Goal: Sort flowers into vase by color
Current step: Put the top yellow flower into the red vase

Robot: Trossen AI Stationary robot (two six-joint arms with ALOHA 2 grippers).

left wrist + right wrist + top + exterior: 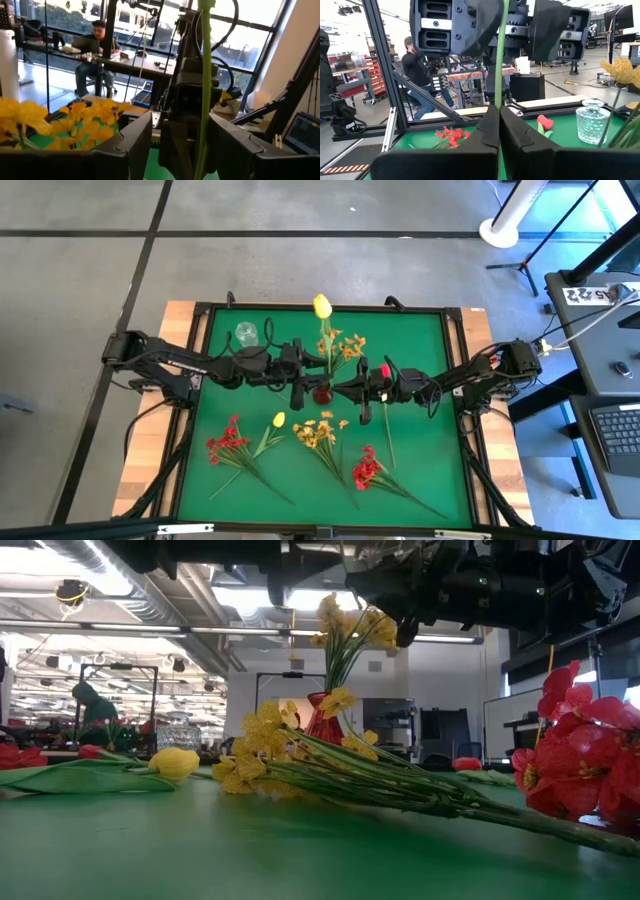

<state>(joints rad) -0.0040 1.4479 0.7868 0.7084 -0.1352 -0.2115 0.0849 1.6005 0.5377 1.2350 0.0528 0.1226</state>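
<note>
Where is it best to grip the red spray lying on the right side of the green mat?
Probably the bare stem, clear of the bushy red spray head, coming straight down from above: it lies flat on the green mat, free of other flowers there.

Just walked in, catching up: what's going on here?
Both arms meet mid-table at the red vase, which already holds yellow flowers. The right hand is shut on an upright green stem; the left hand is open around that stem. Other loose flowers lie on the green mat.
</note>
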